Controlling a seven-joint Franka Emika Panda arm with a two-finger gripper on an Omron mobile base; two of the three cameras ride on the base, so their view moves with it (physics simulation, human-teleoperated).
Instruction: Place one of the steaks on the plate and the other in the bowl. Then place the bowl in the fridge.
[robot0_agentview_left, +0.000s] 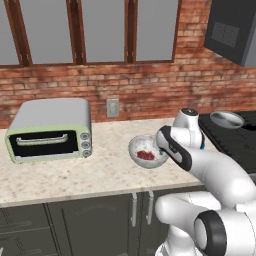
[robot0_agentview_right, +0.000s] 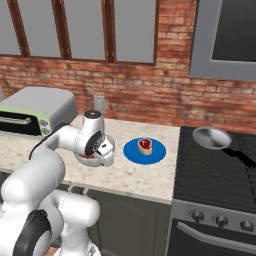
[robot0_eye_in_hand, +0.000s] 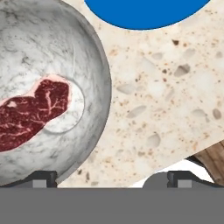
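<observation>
The whitish-grey marbled bowl (robot0_eye_in_hand: 89, 57) stands on the counter with one raw red steak (robot0_eye_in_hand: 33, 109) lying inside it. My gripper (robot0_eye_in_hand: 113, 178) hangs open just above, one fingertip (robot0_eye_in_hand: 43, 177) over the bowl's rim and the other over bare counter. Nothing sits between the fingers. The blue plate (robot0_agentview_right: 157, 153) lies to the right of the bowl and carries the other steak (robot0_agentview_right: 145, 144). From the left base view the bowl (robot0_agentview_left: 134, 147) and its steak (robot0_agentview_left: 146, 155) show beside my arm. The plate's edge (robot0_eye_in_hand: 144, 11) is close to the bowl. The fridge is out of view.
A pale green toaster oven (robot0_agentview_left: 50, 132) stands at the counter's left. A black stove (robot0_agentview_right: 220, 170) to the right holds a grey frying pan (robot0_agentview_right: 211, 137). A brick wall with an outlet (robot0_agentview_left: 113, 107) backs the counter. The counter's front edge (robot0_eye_in_hand: 175, 164) is near my fingers.
</observation>
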